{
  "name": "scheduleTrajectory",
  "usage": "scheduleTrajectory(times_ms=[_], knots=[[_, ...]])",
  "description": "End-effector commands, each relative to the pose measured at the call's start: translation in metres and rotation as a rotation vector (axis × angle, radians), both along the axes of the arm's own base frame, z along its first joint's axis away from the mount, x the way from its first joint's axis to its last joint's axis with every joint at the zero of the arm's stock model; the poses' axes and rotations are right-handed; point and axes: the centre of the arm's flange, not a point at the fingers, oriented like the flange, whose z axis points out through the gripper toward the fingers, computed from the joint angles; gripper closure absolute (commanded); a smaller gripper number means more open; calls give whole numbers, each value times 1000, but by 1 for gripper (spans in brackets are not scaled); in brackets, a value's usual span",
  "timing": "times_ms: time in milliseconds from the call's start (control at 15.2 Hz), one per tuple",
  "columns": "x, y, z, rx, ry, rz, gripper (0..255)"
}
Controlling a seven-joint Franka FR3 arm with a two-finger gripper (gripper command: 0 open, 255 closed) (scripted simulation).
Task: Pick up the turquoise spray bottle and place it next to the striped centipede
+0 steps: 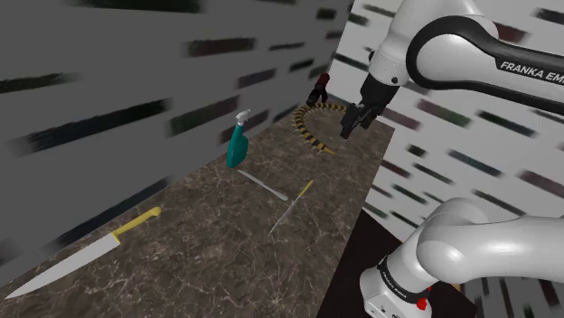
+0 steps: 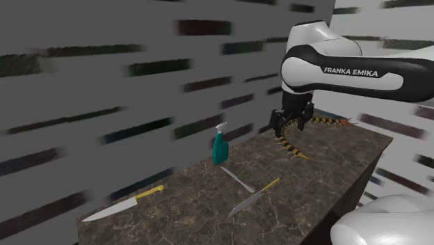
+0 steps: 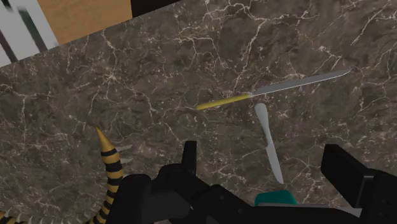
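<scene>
Over the table point(image 1: 208, 253) by the striped centipede point(image 1: 312, 126), your gripper point(image 1: 352, 122) is hovering released and empty; the turquoise spray bottle point(image 1: 237, 146) is standing ungrasped, pickup and placement pending.

A: What's the room like?
B: I see grey walls point(image 1: 136, 63) streaked with dark, blurred dashes across the upper left of the shoulder view, meeting in a corner near top centre.
A: And underneath?
B: I see a dark brown marble counter point(image 1: 199, 262) with pale veins, lower left. Wrist view, upper left: a tan patch point(image 3: 83, 16) beyond its edge.
</scene>
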Motion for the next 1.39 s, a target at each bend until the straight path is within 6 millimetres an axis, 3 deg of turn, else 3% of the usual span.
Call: scheduleTrajectory(times_ms=[0,660,1320], knots=[[0,0,0,0,0,0,0],[102,84,-38,6,1,-308,0],[224,133,-75,12,2,-616,0]])
